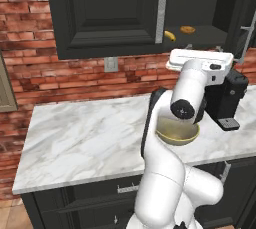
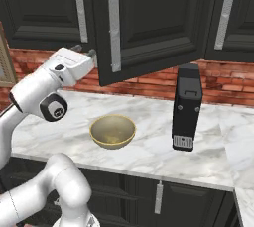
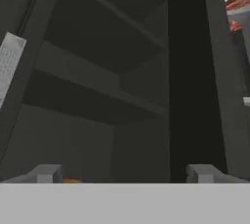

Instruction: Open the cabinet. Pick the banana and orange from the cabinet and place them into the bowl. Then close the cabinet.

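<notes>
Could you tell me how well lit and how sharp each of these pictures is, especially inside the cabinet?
Left base view: even light, slightly soft; the banana stands out on the dark cabinet shelf. Right base view: evenly lit, no glare, a soft shadow under the bowl. Hand view: dim and blurry, shelves barely distinct, gripper fingertips fuzzy.

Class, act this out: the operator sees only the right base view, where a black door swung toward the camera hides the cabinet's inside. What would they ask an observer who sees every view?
Operator: Is any fruit in there?
Observer: Yes. From the left, the banana lies on the bottom shelf of the cabinet.
Operator: Anything beside it?
Observer: An orange-brown lump sits to its right, farther in.
Operator: Is the gripper open?
Observer: Yes. In the hand view the fingertips stand wide apart with nothing between, looking at dark shelves.
</notes>
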Available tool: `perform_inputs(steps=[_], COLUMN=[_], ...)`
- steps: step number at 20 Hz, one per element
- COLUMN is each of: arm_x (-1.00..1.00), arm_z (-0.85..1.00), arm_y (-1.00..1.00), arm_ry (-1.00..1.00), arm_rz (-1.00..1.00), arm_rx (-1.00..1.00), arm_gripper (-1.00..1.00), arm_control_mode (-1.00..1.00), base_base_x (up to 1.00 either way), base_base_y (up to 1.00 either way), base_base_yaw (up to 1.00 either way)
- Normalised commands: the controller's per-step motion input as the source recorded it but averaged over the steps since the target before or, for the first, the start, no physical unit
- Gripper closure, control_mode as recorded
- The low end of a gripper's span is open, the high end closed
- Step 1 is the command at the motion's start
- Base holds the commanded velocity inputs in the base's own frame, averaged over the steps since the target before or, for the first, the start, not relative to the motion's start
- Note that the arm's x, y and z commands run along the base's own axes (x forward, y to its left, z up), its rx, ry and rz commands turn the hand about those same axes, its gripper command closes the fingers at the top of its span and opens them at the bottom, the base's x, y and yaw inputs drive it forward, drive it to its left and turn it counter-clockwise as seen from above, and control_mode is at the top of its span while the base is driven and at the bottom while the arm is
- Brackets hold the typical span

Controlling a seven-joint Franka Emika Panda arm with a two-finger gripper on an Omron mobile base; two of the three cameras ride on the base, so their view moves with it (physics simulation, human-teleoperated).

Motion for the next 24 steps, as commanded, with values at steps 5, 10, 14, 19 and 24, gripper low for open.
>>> perform_inputs(steps=[5,10,14,19,24], arm_x=[0.64,0.71,0.79,0.72,0.45], arm_z=[0.0,0.0,0.0,0.0,-0.1], arm_y=[0.0,0.0,0.0,-0.19,-0.47], arm_ry=[0.34,0.34,0.32,0.24,0.11], arm_rz=[-0.16,-0.08,-0.04,-0.04,-0.04], arm_rx=[0.0,0.0,0.0,0.0,0.0], arm_gripper=[-1.0,-1.0,-1.0,-1.0,-1.0], arm_control_mode=[-1.0,-1.0,-1.0,-1.0,-1.0], base_base_x=[0.0,0.0,0.0,0.0,0.0], base_base_y=[0.0,0.0,0.0,0.0,0.0], base_base_yaw=[0.0,0.0,0.0,0.0,0.0])
